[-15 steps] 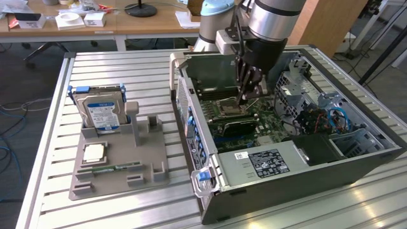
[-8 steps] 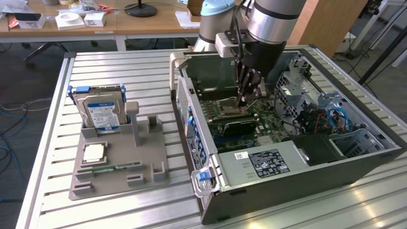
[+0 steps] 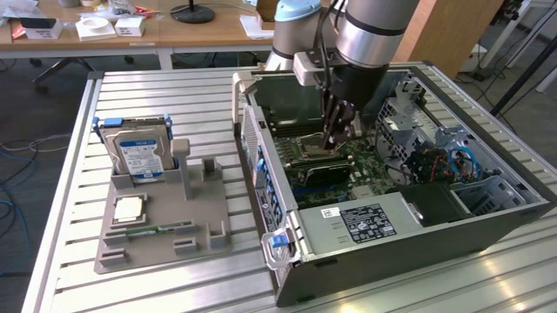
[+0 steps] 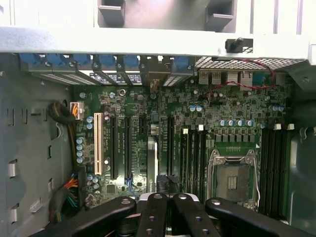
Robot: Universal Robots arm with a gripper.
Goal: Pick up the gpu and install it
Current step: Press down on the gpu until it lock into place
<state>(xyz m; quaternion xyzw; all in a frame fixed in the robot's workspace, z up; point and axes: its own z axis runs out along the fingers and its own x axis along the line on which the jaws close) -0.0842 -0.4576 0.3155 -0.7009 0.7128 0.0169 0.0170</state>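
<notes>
- Bench [image 3: 156,98]: slatted metal; carries everything listed.
- Computer case [image 3: 487,225]: lies on its side with the side panel off, so the board faces up for access from above.
- Arm [image 3: 370,29]: reaches straight down into the case.
- Grey holder [image 3: 165,251]: just beside the case, keeps parts in fixed pockets.
- Hard drive [image 3: 137,153]: stands upright at the holder end farther from the case's blue latch.
- Gpu [image 3: 327,175] [image 4: 152,163]: inside the case, on edge in a board slot, apparently seated or nearly so.
- End effector [image 3: 332,145] [image 4: 165,197]: fingers drawn together, directly above the gpu; contact with it is unclear.
- Processor chip [image 3: 129,208], memory stick [image 3: 156,229]: in the holder, the chip flat, the stick on its long edge.
</notes>
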